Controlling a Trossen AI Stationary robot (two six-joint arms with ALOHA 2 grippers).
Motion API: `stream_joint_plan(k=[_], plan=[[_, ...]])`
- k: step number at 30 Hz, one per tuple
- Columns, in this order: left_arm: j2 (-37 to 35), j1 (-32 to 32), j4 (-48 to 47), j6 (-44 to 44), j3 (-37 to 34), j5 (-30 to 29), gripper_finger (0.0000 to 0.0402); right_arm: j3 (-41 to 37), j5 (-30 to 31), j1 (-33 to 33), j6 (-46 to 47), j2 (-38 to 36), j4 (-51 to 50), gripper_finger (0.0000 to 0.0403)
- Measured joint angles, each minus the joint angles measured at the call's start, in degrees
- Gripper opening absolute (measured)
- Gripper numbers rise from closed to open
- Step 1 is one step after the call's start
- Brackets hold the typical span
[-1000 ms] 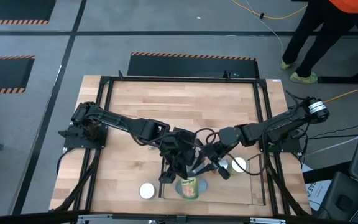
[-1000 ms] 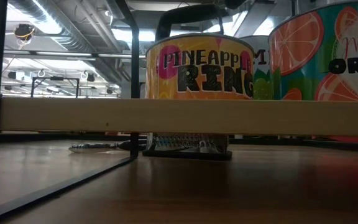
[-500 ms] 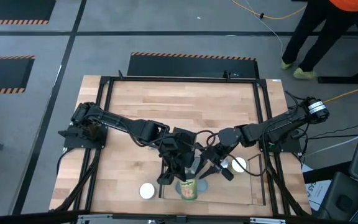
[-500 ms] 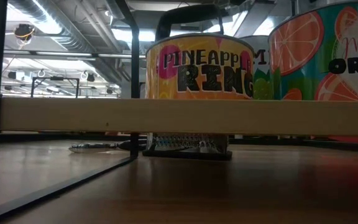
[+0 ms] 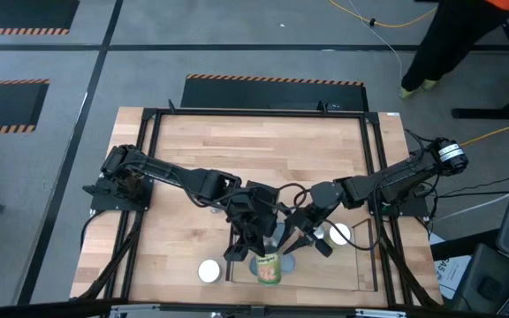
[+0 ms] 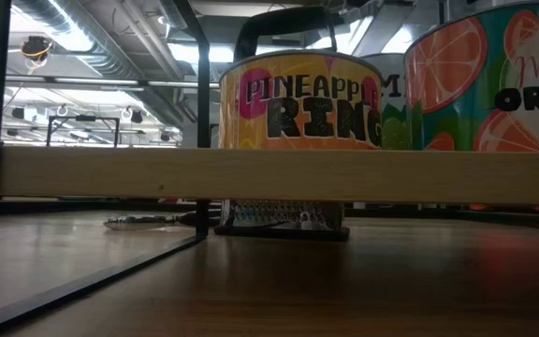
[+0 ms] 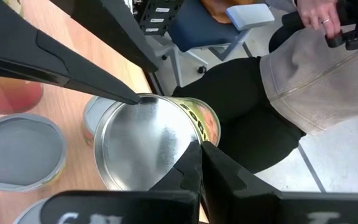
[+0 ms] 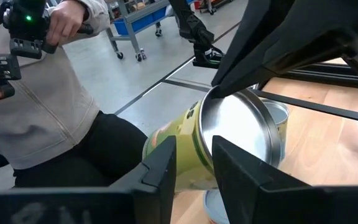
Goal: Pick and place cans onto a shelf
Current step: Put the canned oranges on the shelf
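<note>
Just in front of the dark left fingers [image 7: 194, 171] the tilted can [image 7: 148, 146] has a bright silver top and a green-yellow label. Beside it a can top [image 7: 20, 152] is grey-blue, and another can [image 7: 11, 99] is pale red. Beyond the black right fingers [image 8: 235, 168] a person's top [image 8: 42, 118] is grey. The pineapple can [image 6: 298, 98] is yellow with pink and black letters

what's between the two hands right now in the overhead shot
In the high view, a tilted green-labelled can sits between the left hand and right hand, just toward the table's near edge.
</note>
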Motion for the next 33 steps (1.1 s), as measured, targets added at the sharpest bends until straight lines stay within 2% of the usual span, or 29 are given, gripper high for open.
stream_joint_plan(k=[19,22,25,27,33], plan=[[-0.1,-0.1,-0.1,2.2,0.0,-0.1,0.0,-0.1,-1.7,0.3,-5.7,0.0,-4.6,0.0107],[-0.1,-0.6,0.0,2.2,0.0,-0.5,0.0,-0.1,-5.5,0.2,-3.8,-0.7,-7.6,0.0106],[-0.1,-1.7,0.8,3.0,0.0,-1.8,0.0,-0.1,-10.5,0.3,0.4,-3.0,-11.6,0.0098],[-0.1,-2.5,2.7,3.0,0.0,-3.9,0.0,-0.1,-11.6,0.5,2.7,-5.3,-15.1,0.0091],[-0.1,-4.7,10.6,3.1,0.0,-10.2,0.0,-0.1,-7.8,2.9,3.9,-15.3,-27.7,0.0065]])
